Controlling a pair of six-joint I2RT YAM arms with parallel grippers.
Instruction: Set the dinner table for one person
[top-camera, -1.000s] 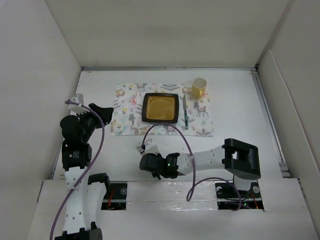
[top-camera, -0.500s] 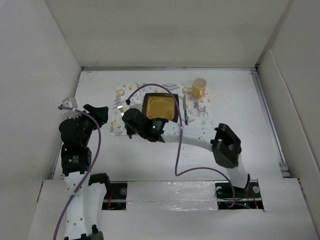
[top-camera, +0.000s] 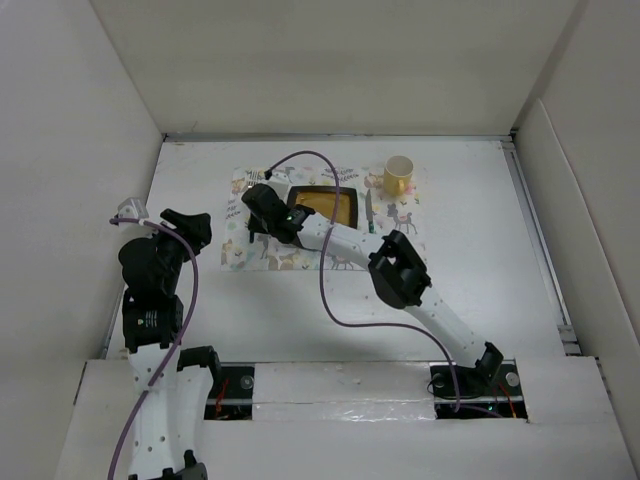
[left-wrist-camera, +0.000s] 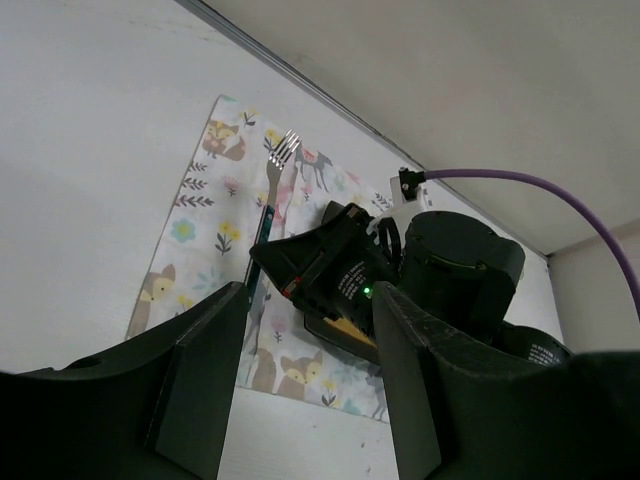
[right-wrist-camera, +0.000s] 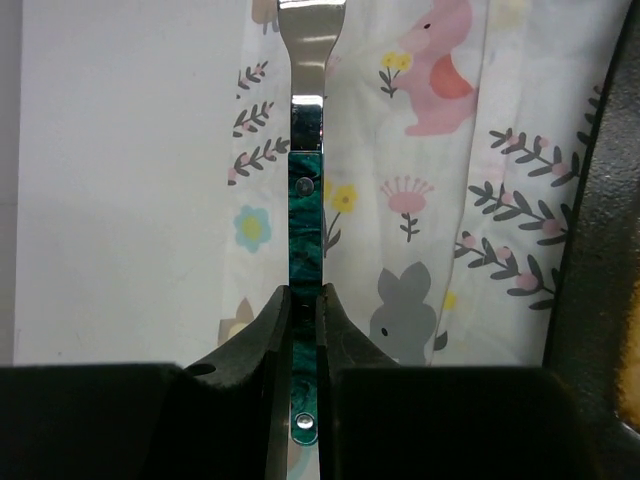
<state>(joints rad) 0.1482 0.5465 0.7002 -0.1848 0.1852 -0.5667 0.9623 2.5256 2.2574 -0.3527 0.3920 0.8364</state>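
Observation:
My right gripper (top-camera: 255, 222) reaches over the left part of the patterned placemat (top-camera: 262, 255), left of the dark square plate (top-camera: 335, 205). In the right wrist view it (right-wrist-camera: 303, 300) is shut on the green handle of a fork (right-wrist-camera: 305, 190), tines pointing away, along the cloth's left edge. I cannot tell whether the fork touches the cloth. The fork (left-wrist-camera: 270, 190) and the right gripper (left-wrist-camera: 335, 270) also show in the left wrist view. My left gripper (top-camera: 192, 226) is open and empty over the white dinner table (top-camera: 200, 300), left of the placemat. A knife (top-camera: 370, 222) lies right of the plate.
A yellow mug (top-camera: 398, 175) stands at the placemat's far right corner. White walls enclose the table on the left, back and right. The right arm's purple cable (top-camera: 325, 270) loops over the placemat and the table in front of it.
The right arm swung from the table's near middle out to the placemat's left side, carrying the fork. The left arm drew back slightly to the left.

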